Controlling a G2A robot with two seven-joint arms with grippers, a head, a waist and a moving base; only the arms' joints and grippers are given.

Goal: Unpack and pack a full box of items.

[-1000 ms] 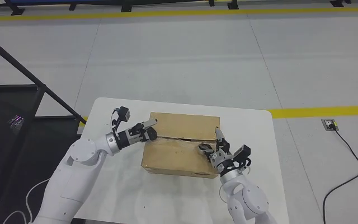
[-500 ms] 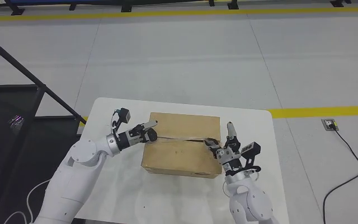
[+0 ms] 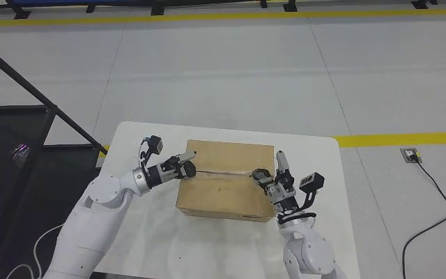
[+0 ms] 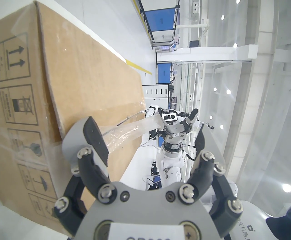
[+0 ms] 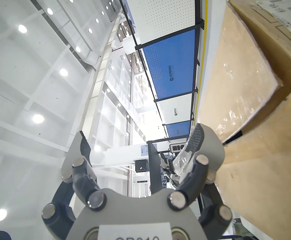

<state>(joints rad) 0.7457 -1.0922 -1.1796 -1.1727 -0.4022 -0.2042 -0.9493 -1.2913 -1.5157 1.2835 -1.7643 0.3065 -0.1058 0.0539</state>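
Two yellow lines (image 3: 390, 139) cross the pale grey floor (image 3: 209, 70) around the white desk (image 3: 139, 139). A black frame (image 3: 42, 97) stands off to my left, and a socket box (image 3: 411, 155) lies on the floor to my right. Beyond the desk the hall is white, with round ceiling lights (image 5: 37, 118) and blue perforated panels (image 5: 172, 56).

At the middle of the desk sits the brown cardboard box (image 3: 223, 192), its top flaps down. A strip of clear tape (image 4: 127, 131) runs along the top seam from just beside my left fingers (image 4: 95, 138) toward my right fingers (image 5: 195, 141). At my right end a dark gap shows under the corner of one flap.

My left fingers are at the left end of the seam, spread wide and gripping nothing, with one pad close against the box's top edge. My right fingers are at the opposite end, also spread apart. A crumpled bit of clear tape (image 5: 181, 161) clings to the pad nearest the box.

Black handling symbols (image 4: 18, 104) are printed in a column down the box's left side, with a pair of upward arrows (image 4: 17, 58) among them. A paper label (image 5: 275, 11) is stuck on the right end; its print is too small for me to make out. The blue panels carry dark lettering.
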